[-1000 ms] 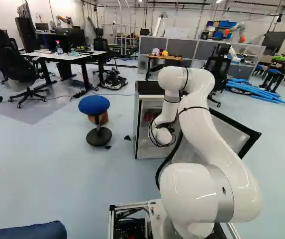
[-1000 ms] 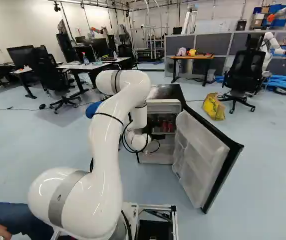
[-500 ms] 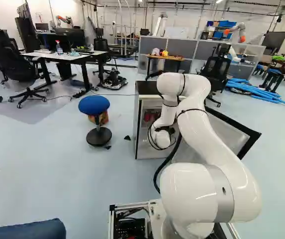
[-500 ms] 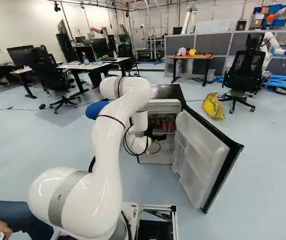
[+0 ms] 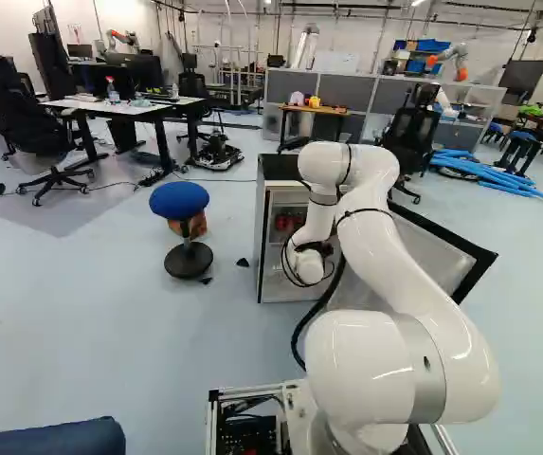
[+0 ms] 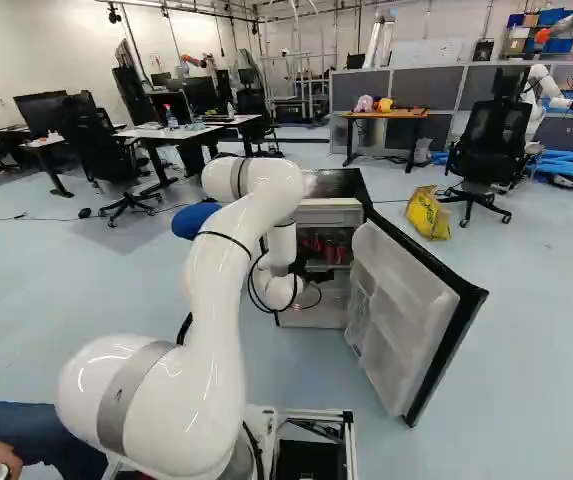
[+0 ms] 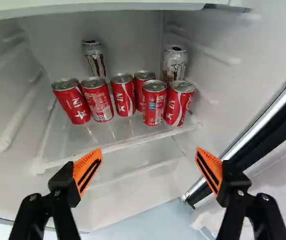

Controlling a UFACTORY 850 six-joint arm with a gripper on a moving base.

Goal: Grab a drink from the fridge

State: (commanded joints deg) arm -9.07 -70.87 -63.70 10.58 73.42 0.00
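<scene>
Six red soda cans (image 7: 123, 97) stood in an uneven row on the clear shelf (image 7: 65, 142) of the refrigerator (image 6: 326, 212); a patterned silver can (image 7: 94, 57) was behind the end away from the door (image 6: 396, 300). The fingers (image 7: 87, 171) were spread wide, empty, short of the shelf. The front red can (image 7: 154, 105) seemed the likeliest pick, so the approach called for centring on it, going in level at mid-height above the shelf lip, and working the pads into the narrow gaps before squeezing gently; a careless pad could topple a neighbour. Its long axis ran vertically, lid up. Beyond it, a whitish can (image 7: 175, 65) stood behind the door-side end, upright too.
</scene>
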